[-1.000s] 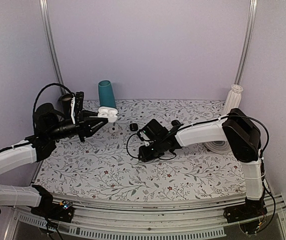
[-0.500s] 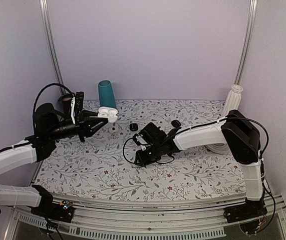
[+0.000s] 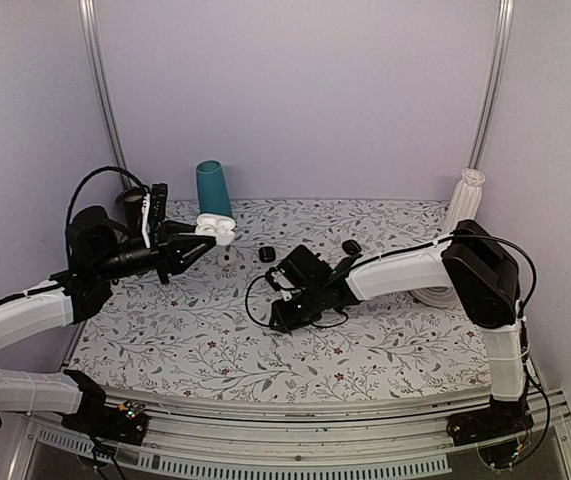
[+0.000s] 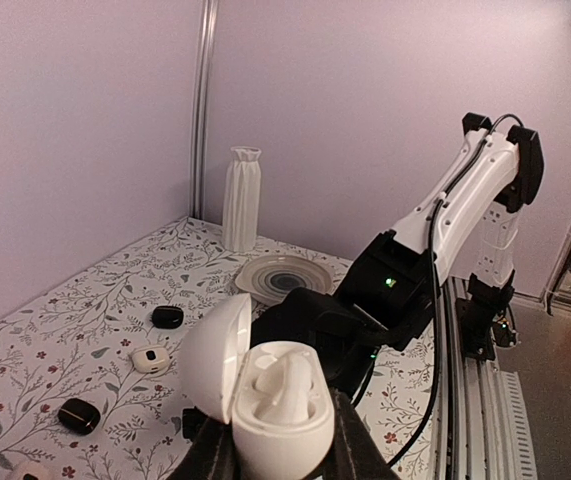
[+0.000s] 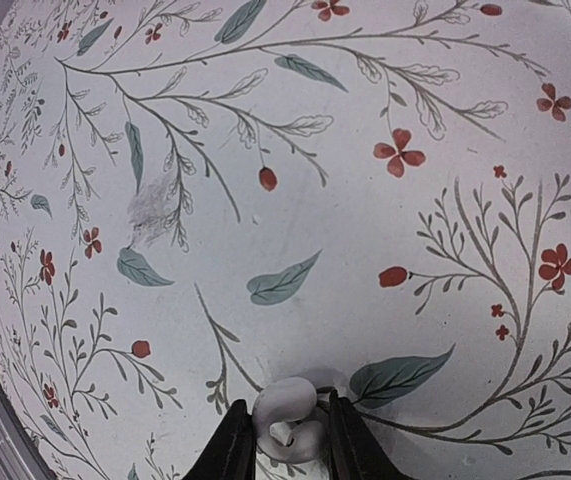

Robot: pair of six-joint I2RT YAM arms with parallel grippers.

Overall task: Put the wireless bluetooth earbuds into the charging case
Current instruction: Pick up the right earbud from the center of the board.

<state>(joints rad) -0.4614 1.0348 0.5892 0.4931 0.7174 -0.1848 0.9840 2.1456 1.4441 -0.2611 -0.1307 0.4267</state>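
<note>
Left gripper (image 4: 277, 452) clenched on charging case (image 4: 265, 405), lid open, held above far-left of table (image 3: 205, 340). One earbud (image 4: 285, 378) seated inside. Right gripper (image 5: 285, 445) closing around second earbud (image 5: 285, 415) at table surface, centre.

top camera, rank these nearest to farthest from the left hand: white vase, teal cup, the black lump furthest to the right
From the left hand, in the top view:
1. teal cup, just behind it, by the back wall.
2. rightmost black lump, mid-table, toward the back.
3. white vase, far right back corner.
</note>
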